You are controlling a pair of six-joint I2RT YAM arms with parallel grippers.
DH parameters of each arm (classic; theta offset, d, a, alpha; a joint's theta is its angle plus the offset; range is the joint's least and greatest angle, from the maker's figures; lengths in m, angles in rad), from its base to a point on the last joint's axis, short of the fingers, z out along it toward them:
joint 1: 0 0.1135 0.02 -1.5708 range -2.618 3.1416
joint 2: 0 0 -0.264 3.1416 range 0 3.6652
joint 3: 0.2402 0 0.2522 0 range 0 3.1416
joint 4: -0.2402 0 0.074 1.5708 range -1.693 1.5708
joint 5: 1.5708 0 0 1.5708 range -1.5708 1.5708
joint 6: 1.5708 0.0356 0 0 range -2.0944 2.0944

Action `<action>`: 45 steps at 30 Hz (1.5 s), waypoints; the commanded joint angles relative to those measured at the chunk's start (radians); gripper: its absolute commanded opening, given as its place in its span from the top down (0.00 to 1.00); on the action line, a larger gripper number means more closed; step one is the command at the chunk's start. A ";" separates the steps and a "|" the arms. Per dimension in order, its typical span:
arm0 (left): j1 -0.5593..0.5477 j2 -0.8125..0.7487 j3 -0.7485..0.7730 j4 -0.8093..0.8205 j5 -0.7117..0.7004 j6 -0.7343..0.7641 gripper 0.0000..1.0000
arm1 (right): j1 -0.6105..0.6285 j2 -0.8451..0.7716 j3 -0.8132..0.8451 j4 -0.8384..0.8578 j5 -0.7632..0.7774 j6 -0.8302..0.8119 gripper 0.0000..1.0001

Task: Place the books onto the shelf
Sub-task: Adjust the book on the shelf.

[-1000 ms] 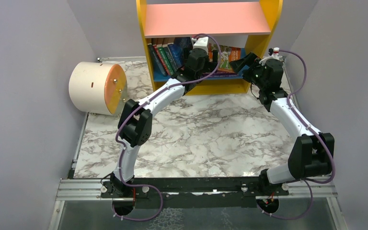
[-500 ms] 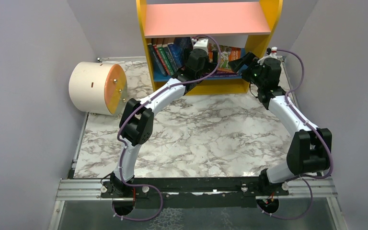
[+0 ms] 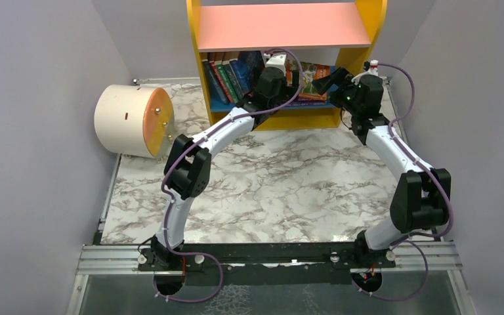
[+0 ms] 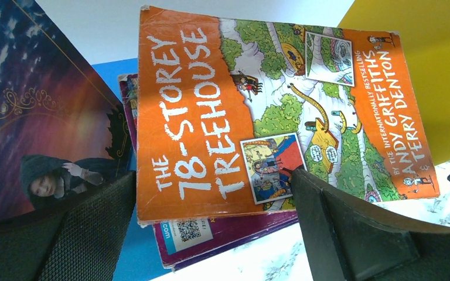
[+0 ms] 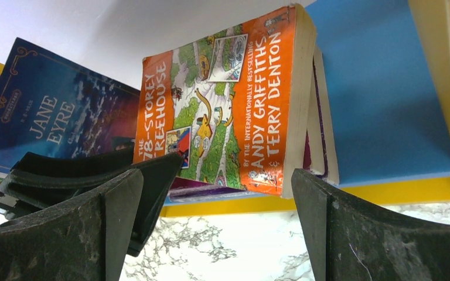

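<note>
The shelf [image 3: 194, 39] stands at the back, with yellow sides, a pink upper board and a blue lower board [image 5: 381, 105]. Several books [image 3: 226, 77] lean upright at the left of that lower board. An orange book [image 4: 222, 105] lies flat on a purple book [image 4: 234, 231] to the right, both jutting over the front edge. My left gripper [image 4: 211, 178] is open right at the orange book's near end, holding nothing. From the right, my right gripper [image 5: 217, 175] faces the same orange book [image 5: 228, 105], open and empty, a short way off. A dark blue "Jane Eyre" [image 5: 53, 123] leans behind.
A cream cylinder with an orange end [image 3: 131, 119] lies on the marble table [image 3: 269, 190] at the left. Grey walls close in on both sides. The left gripper's black finger [image 5: 152, 181] sits just beside my right gripper's left finger.
The right arm has swung a little left and closer to the shelf front. The left arm has not moved, and both grippers have stayed open.
</note>
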 commanded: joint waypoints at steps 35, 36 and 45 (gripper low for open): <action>-0.043 -0.046 -0.024 0.030 0.017 -0.017 0.01 | -0.004 0.127 0.127 0.060 -0.096 -0.013 0.05; -0.043 -0.051 -0.026 0.031 0.016 -0.017 0.01 | -0.005 0.128 0.127 0.061 -0.099 -0.013 0.05; -0.049 -0.087 -0.068 0.042 0.002 -0.022 0.01 | -0.004 0.142 0.136 0.075 -0.118 -0.011 0.06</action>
